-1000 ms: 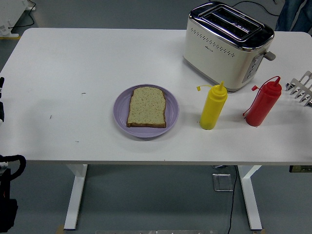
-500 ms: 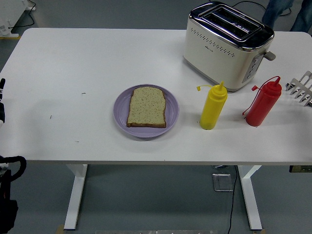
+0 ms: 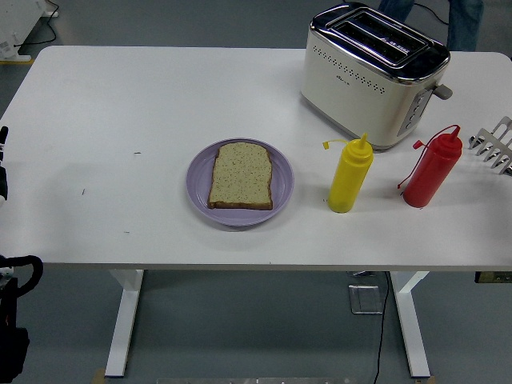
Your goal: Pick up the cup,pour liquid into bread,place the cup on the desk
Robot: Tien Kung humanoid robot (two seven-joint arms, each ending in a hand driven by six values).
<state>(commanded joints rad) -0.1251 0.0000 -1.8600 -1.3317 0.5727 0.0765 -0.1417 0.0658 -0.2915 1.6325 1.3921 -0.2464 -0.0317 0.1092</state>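
Note:
A slice of bread (image 3: 241, 175) lies flat on a purple plate (image 3: 282, 186) near the table's middle. No cup shows; a yellow squeeze bottle (image 3: 350, 175) and a red squeeze bottle (image 3: 432, 169) stand upright to the right of the plate, both with caps hanging open. My right hand (image 3: 494, 144) shows only as pale spread fingers at the right edge, a little right of the red bottle and holding nothing. My left hand (image 3: 2, 170) is a sliver at the left edge, far from the plate.
A cream and chrome toaster (image 3: 374, 74) stands at the back right, just behind the bottles. A person's legs (image 3: 462, 18) stand beyond the table's far edge. A black part of my left arm (image 3: 12, 320) hangs below the table's near edge.
The person's legs behind the table have moved left along the far edge. My hands, the bottles and the bread have not moved.

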